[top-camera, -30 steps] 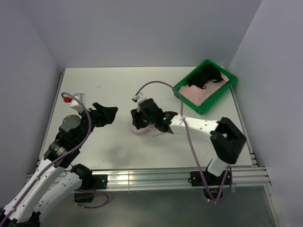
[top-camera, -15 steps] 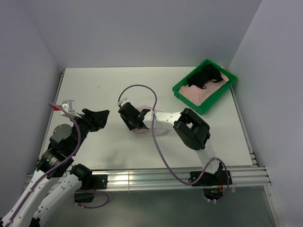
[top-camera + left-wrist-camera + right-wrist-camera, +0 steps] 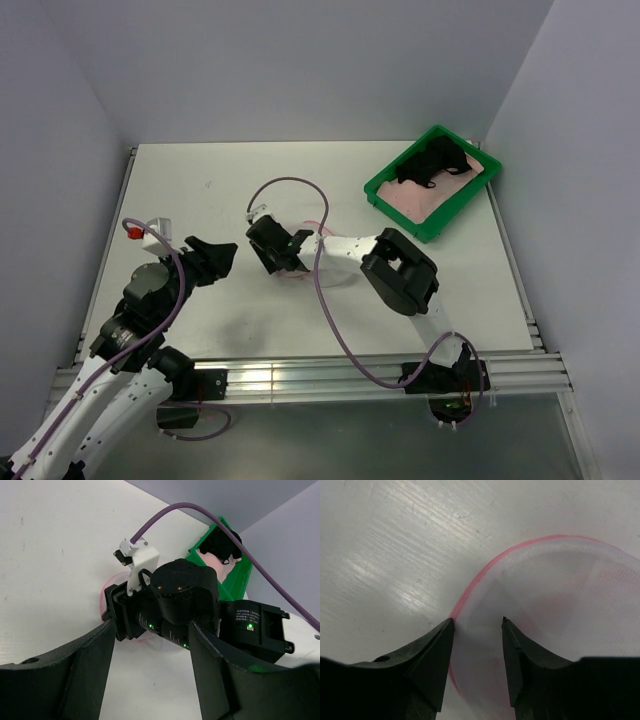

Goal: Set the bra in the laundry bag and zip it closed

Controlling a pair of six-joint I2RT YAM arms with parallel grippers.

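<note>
- Left gripper: your jaws stand wide apart with nothing between them. It hovers over the tabletop, left of centre, and points at the right gripper.
- Right gripper: your jaws are partly spread and straddle the edge of the laundry bag. Mesh fills the gap between them, and the pink rim runs just inside the left finger. You cannot tell from these views whether the fingers touch the mesh.
- Laundry bag: a round pouch of white see-through mesh with a pink zip rim. It lies flat on the tabletop near the middle and is largely covered from above by your right gripper.
- Bra: black, bunched in the far end of the green tray, well apart from the bag.
- Pink cloth: lies in the tray under and in front of the bra.
- Purple cable: arches from your right wrist over the tabletop.
</note>
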